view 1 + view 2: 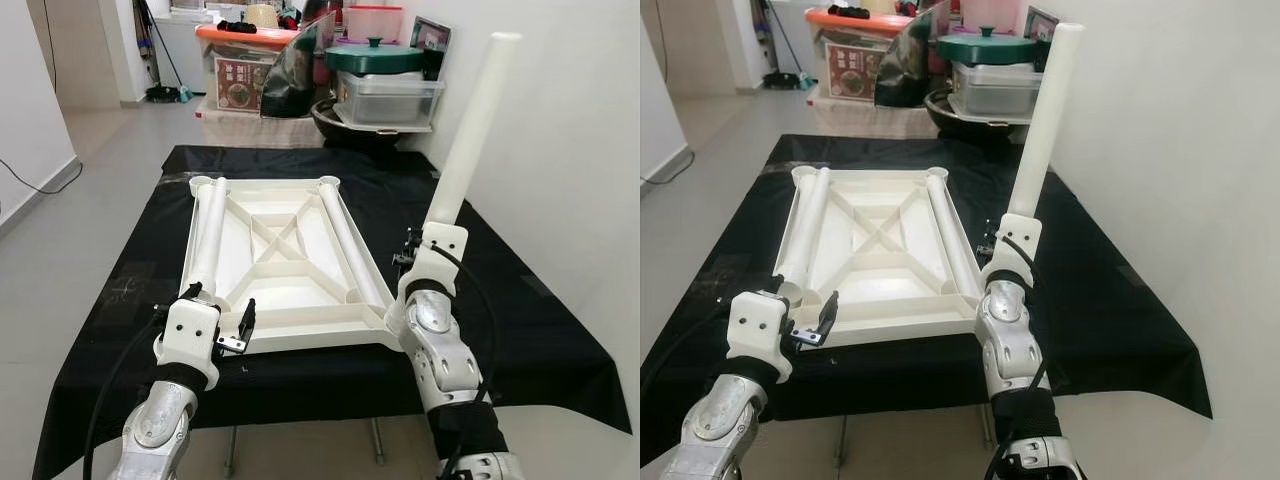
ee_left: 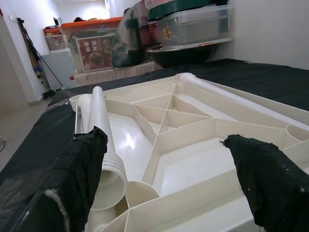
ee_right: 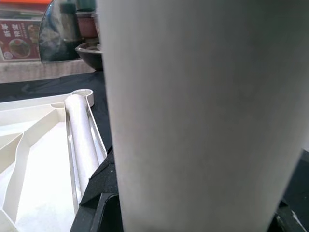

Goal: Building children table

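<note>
A: Where is the table top?

B: The white table top lies upside down on a black cloth, ribs facing up, with an X-shaped brace in the middle. Three loose legs rest inside it, two side by side along its left rim and one along its right rim, all lying flat.

A: And the right arm?

B: It is bent upward at the near right corner of the table top. The right gripper is closed around the lower end of a fourth leg, holding it nearly upright, leaning a little to the right, its top end up against the white wall. In the right wrist view this held tube stands very close to the lens, so the fingers themselves are mostly hidden.

A: The left arm?

B: It reaches forward low, at the near left corner. The left gripper has its fingers spread apart, holding nothing, poised just before the near rim, with the ridged end of a left leg and a round socket between them.

A: What is behind?

B: Stacked storage boxes and a green lidded pot beyond the far edge of the cloth.
</note>
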Robot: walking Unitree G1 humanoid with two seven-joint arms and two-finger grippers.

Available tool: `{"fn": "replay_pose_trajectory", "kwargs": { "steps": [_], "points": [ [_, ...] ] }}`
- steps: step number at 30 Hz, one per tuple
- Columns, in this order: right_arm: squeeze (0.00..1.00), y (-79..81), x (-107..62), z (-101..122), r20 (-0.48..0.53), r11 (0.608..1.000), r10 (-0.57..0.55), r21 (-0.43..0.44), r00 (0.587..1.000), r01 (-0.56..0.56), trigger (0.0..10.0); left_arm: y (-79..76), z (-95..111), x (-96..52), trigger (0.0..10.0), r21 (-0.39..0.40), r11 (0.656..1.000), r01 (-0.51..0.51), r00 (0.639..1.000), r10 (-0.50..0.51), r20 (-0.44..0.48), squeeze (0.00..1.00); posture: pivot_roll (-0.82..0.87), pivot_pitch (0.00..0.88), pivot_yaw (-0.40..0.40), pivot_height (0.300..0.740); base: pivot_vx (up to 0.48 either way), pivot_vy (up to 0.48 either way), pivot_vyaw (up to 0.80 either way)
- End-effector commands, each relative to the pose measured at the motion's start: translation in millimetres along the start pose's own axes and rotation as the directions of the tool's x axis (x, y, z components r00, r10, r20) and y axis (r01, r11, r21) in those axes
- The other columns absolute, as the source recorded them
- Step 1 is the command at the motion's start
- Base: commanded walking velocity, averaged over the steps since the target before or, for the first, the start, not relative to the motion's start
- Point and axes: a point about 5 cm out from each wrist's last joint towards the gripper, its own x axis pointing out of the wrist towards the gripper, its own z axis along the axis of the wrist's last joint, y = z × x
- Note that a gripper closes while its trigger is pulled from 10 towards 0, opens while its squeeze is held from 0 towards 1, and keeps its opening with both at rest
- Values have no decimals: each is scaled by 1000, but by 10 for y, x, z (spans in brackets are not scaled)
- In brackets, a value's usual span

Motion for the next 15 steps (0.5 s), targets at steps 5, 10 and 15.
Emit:
{"fn": "replay_pose_trajectory", "kwargs": {
  "steps": [5, 10, 15],
  "points": [
    [0, -152, -61, -557, -236, 994, -77, -94, 969, 56, 10000, 16, -51, 2, 10000, 10, 1000, -11, 1000, 11, -27, 0, 58, 0, -87, 740, 0, 0, 0],
    [0, -137, -48, -531, -234, 994, -84, -88, 969, 65, 10000, 14, -57, 11, 10000, 12, 1000, -12, 1000, 13, -28, 0, 54, 0, -86, 740, 0, 0, 0],
    [0, -138, -44, -520, -230, 994, -90, -84, 969, 73, 10000, 7, -61, 20, 10000, 14, 1000, -11, 1000, 11, -29, 0, 52, 0, -84, 740, 0, 0, 0]
  ]
}}
